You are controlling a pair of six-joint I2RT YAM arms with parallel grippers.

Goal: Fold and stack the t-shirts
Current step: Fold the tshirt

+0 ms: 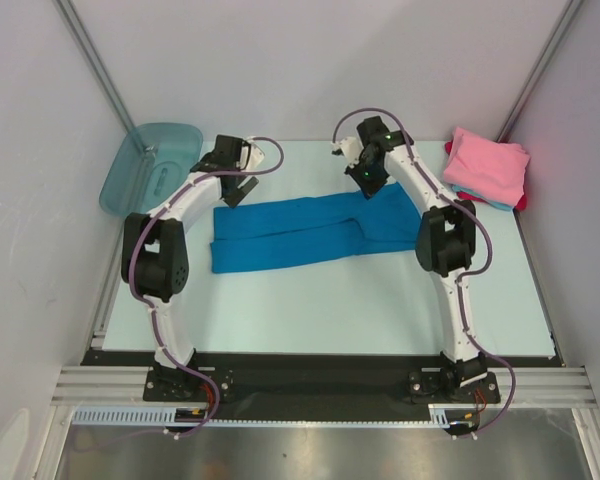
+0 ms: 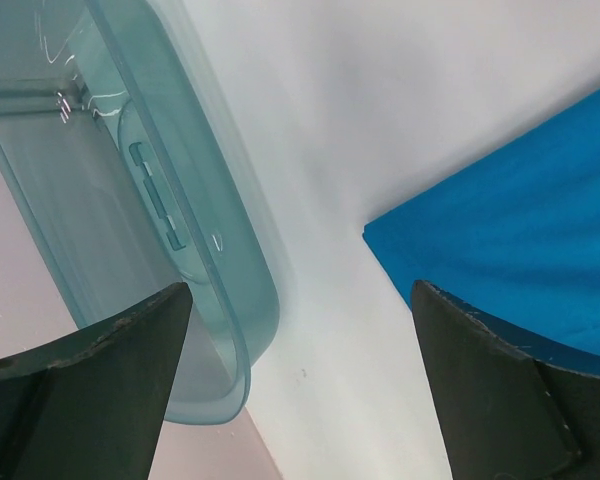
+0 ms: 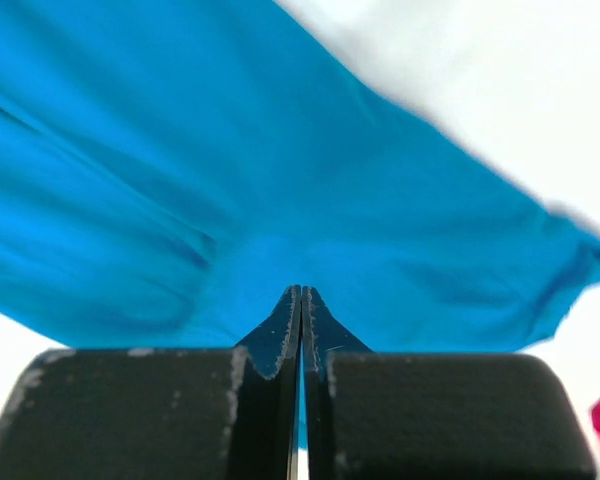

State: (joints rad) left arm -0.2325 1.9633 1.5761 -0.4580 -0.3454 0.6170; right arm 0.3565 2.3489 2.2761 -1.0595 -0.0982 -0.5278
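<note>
Bright blue t-shirt (image 1: pixel 300 235) lies spread flat across the middle of the pale table (image 1: pixel 310 310), long axis running from one arm to the other.

Right gripper (image 3: pixel 301 295): jaws clenched tight, nothing held, their tips hovering over the blue cloth. The cloth lies flat beneath the tips. The shirt spreads out ahead of the jaws and to both sides. In the overhead view this gripper sits over the far edge of the shirt, at its right end.

Left gripper (image 2: pixel 300 300): jaws released and spread wide, nothing between them but bare table. One corner of the blue shirt lies just off one fingertip. The translucent teal tub (image 2: pixel 150 200) lies beyond the other finger, close to it. Neither touches the fingers (image 2: pixel 90 390).

Pink t-shirt (image 1: pixel 488 165): folded, topping a small stack at the far right corner, well to the outer side of the right jaws. A light blue edge (image 1: pixel 500 204) and a red edge (image 1: pixel 521 203) peek out beneath it.
</note>
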